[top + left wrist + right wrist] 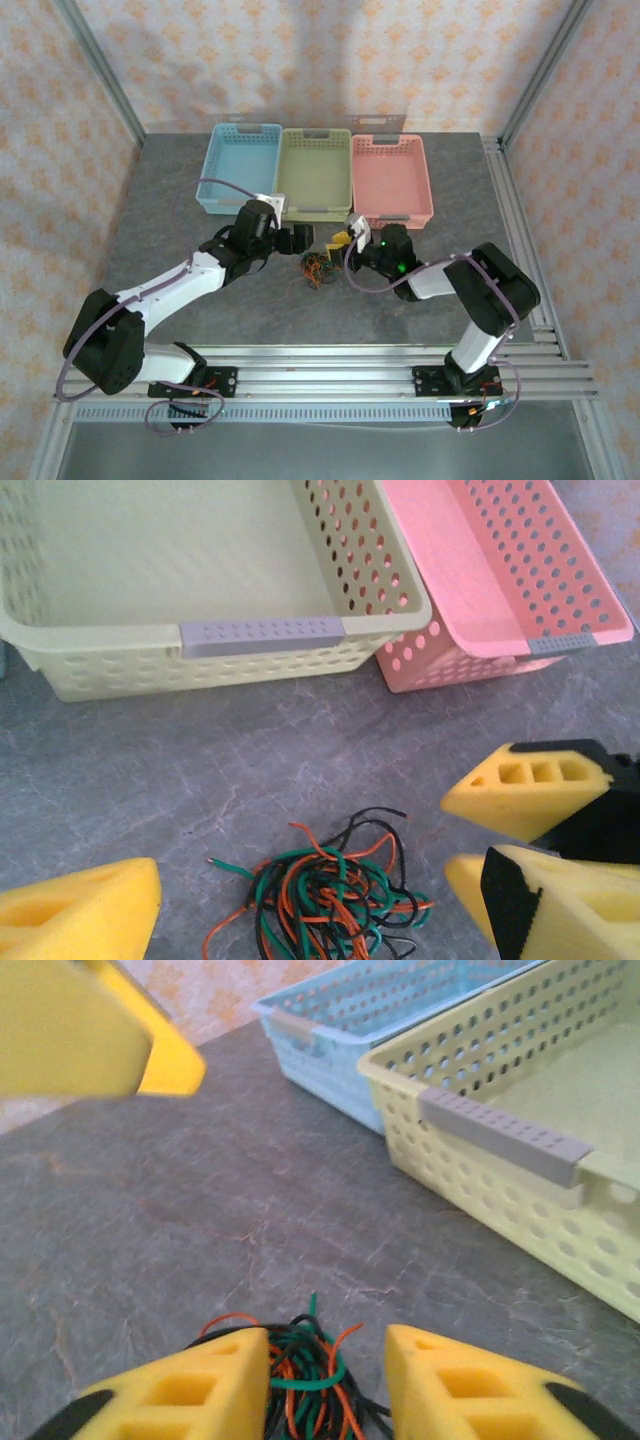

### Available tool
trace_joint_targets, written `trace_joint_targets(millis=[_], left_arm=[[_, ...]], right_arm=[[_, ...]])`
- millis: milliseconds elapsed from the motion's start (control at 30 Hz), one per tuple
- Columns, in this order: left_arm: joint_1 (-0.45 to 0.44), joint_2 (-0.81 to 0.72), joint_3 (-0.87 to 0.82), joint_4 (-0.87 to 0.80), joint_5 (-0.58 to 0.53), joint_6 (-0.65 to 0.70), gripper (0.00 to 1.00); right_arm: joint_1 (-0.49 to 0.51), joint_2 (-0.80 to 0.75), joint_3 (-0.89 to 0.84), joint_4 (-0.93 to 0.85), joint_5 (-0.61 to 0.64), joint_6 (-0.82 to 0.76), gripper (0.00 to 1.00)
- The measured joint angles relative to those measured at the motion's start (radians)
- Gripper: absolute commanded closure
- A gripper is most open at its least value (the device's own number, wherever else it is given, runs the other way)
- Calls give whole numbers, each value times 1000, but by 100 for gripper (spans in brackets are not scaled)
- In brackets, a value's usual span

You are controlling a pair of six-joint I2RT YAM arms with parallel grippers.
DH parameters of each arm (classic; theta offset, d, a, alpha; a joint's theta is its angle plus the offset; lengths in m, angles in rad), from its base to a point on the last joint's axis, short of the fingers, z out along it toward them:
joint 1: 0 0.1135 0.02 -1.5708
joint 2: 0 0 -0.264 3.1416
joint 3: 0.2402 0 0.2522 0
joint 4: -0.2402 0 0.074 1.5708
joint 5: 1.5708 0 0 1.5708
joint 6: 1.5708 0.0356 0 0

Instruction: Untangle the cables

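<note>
The right fingers (460, 1380), at the bottom, sit a little apart with the tangled cables (305, 1365) between them on the table (150, 1220). The left fingers (80, 910) are wide apart, holding nothing. Bare table reaches up to the green basket (220, 640).

- No legible text, label, brand, number or sign anywhere.
- Plain and unmarked: blue basket (240, 165), green basket (314, 170), pink basket (391, 175), grey handle strip (262, 633), counter (150, 770).
- Too thin to show any print: cables (330, 895).

Blue basket (240, 165), grn basket (314, 172), pink basket (391, 178)
</note>
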Motion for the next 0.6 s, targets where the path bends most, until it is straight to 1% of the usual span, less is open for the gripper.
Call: trace_joint_targets(millis=[67,167,200,367,600], left_arm=[[0,0,0,-3,-20,0,15],[0,-1,0,-11,-42,0,14],[0,-1,0,-14,-49,0,14],[0,-1,0,-19,-68,0,14],[0,-1,0,-22,-75,0,14]], right_arm=[[3,14,8,-5,-36,-3,55],[25,32,37,-50,-70,-31,53],[33,35,48,-71,-76,-44,54],[61,38,89,-169,-98,-97,65],[68,44,113,-269,-97,-143,67]])
